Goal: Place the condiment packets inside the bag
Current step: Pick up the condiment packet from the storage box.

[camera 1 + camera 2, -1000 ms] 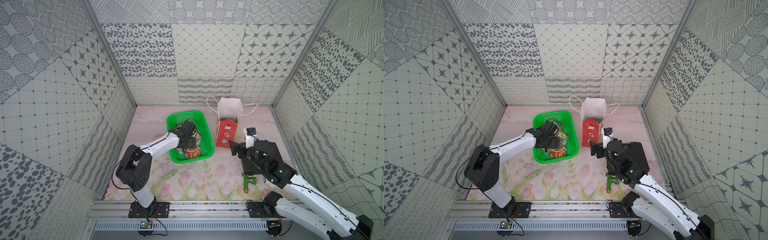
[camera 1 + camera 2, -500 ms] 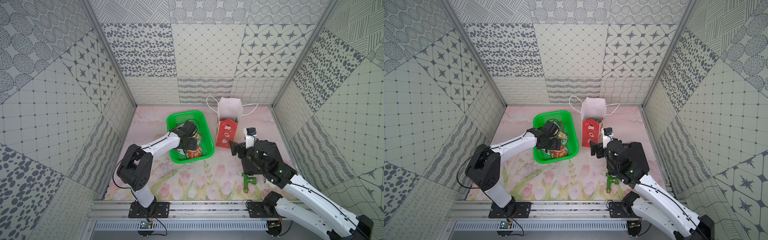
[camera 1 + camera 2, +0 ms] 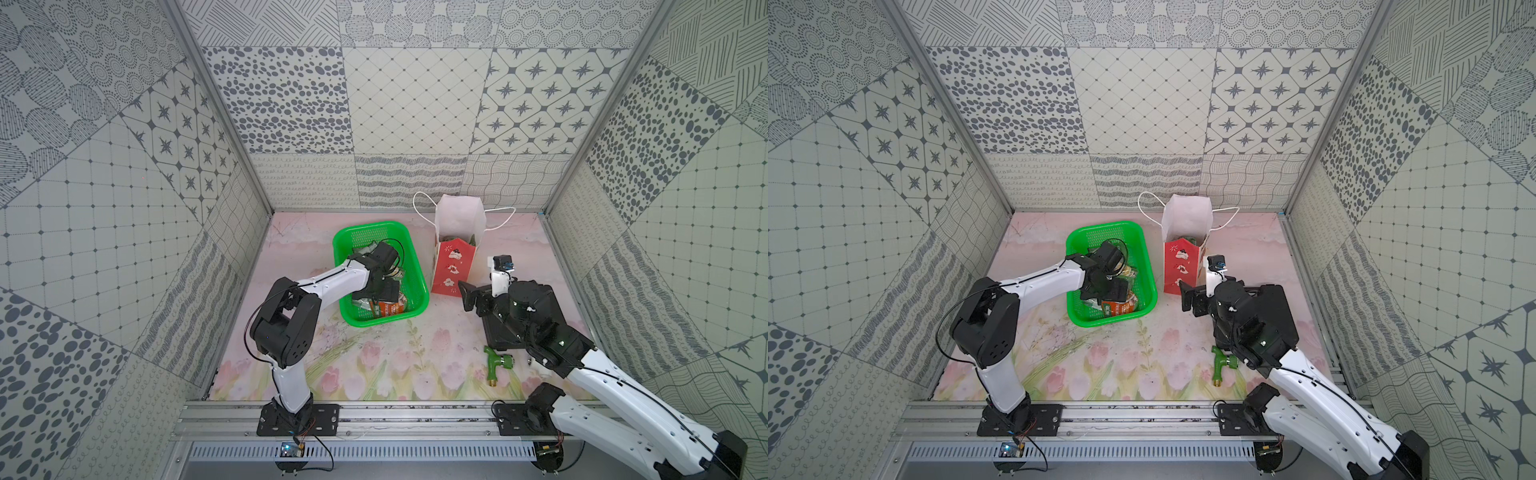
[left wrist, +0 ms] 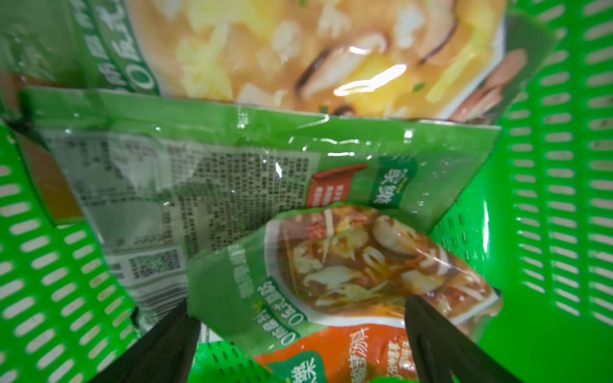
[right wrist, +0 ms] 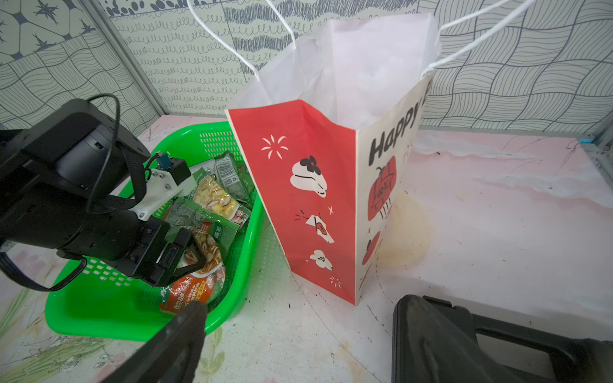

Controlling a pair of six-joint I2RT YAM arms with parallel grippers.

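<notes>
Left wrist view: left gripper (image 4: 300,308) spread wide over condiment packets (image 4: 232,185) heaped inside green basket (image 4: 547,199); nothing pinched. Packets judged light, limp, glossy-slick; take by flat sealed edge. Bag (image 5: 308,199) just beside basket; right gripper (image 3: 469,295) spread, empty.

In both top views the enclosure is seen from high above the front rail (image 3: 374,419), faced down toward the back wall (image 3: 411,124). From the left wrist, the condiment packets (image 4: 232,185) in the basket (image 4: 547,165) are viewed at very close range. From the right wrist, low over the table (image 5: 497,232), the bag (image 5: 308,199) and that basket are framed, both shared with the top views.
</notes>
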